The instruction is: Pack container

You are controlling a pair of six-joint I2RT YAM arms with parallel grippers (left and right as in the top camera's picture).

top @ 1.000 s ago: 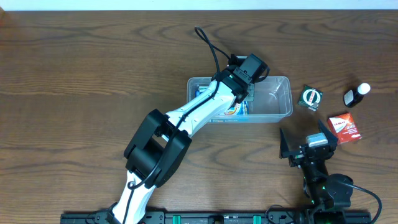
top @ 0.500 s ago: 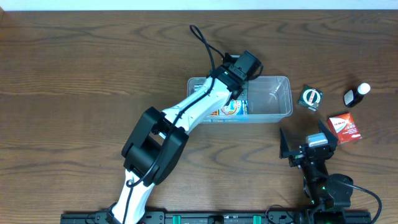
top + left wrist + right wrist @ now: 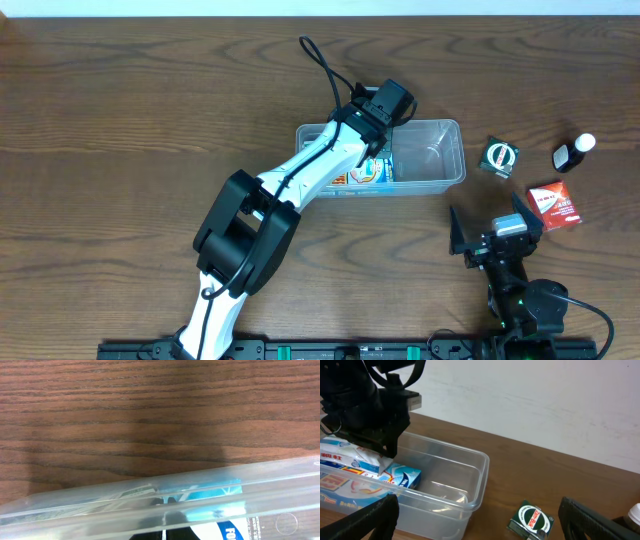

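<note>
The container (image 3: pixel 440 186) sat mid-table, open side up, its long axis running left to right across the table (image 3: pixel 120 120), with the short ends facing the two arms' sides. The left pincer (image 3: pixel 384 449) reached down into its left end over blue-and-white packets (image 3: pixel 355 462); its jaws were shut. The right pincer (image 3: pixel 495 232) was parked near the table's near edge, spread wide and empty. The packing step would probably go best with the packets pressed flat toward the left wall before a straight lift clear of the rim. That would leave the bare right half for the green box (image 3: pixel 499 157), red box (image 3: pixel 554 203) and bottle (image 3: pixel 573 152).
</note>
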